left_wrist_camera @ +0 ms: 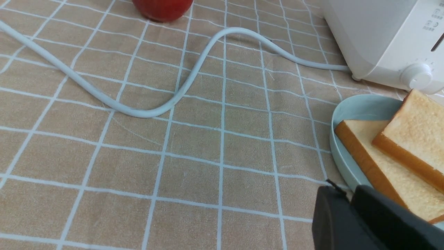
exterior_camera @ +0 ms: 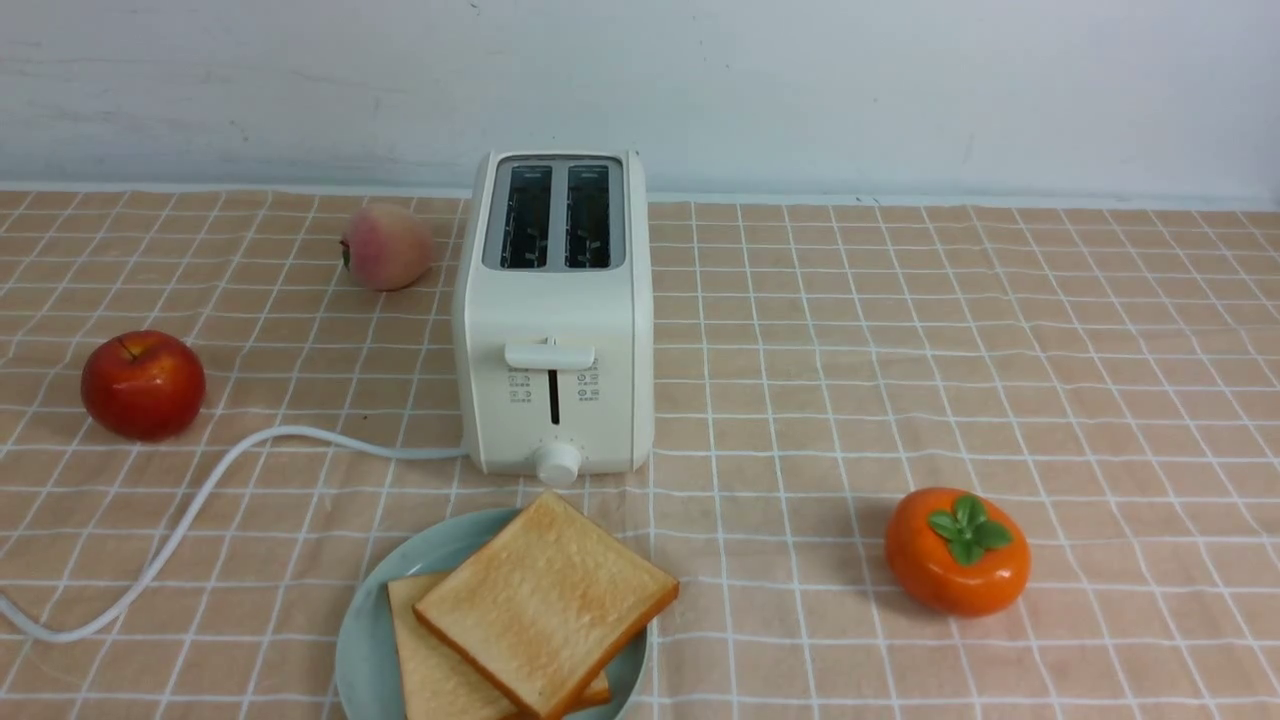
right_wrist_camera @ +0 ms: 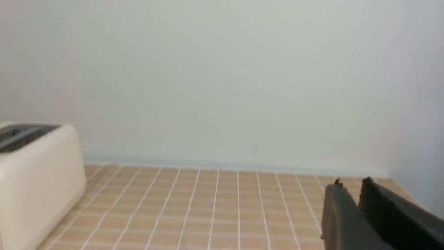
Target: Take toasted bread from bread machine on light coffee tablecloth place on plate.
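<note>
Both slices of toasted bread lie stacked on the plate, at six o'clock from the bread machine — its slots empty. Left gripper and right gripper hold nothing, jaws almost together. I'd lift clear gently — no nudging that rim.

We see bread machine: smooth cream plastic, soft sheen | tablecloth beneath it: matt woven cloth | toasted bread before it: dry, grainy | plate: smooth, satin.
</note>
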Controlling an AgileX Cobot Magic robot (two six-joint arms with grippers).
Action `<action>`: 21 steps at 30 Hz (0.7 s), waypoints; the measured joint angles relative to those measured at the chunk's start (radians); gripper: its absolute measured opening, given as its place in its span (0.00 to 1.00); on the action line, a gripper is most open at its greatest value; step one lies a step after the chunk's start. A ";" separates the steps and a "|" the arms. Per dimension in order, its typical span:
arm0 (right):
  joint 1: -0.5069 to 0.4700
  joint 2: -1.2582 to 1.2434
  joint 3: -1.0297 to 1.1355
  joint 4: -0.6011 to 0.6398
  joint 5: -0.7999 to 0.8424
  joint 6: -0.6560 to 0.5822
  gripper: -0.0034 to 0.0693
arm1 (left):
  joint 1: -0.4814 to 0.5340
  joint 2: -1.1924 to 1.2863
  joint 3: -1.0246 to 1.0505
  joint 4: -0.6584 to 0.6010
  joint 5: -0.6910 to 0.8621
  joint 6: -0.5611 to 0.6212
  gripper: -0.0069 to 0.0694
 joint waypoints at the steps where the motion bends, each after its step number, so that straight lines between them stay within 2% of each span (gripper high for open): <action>1: 0.000 -0.008 0.016 -0.032 0.039 0.064 0.18 | 0.000 0.000 0.000 0.000 0.000 0.000 0.18; 5: 0.000 -0.020 0.064 -0.058 0.084 0.135 0.19 | 0.000 0.000 0.000 0.000 0.000 0.000 0.19; 13: 0.000 -0.048 0.156 -0.055 0.105 0.144 0.20 | 0.000 0.000 0.000 0.000 0.000 0.000 0.20; 15: 0.000 -0.066 0.175 -0.055 0.155 0.144 0.21 | 0.000 0.000 0.000 0.000 0.000 0.000 0.20; 17: 0.000 -0.118 0.185 -0.055 0.326 0.145 0.21 | 0.000 0.000 0.000 0.000 0.001 0.000 0.20; 21: 0.000 -0.162 0.180 -0.054 0.379 0.147 0.22 | 0.000 0.000 0.000 -0.001 0.000 -0.001 0.21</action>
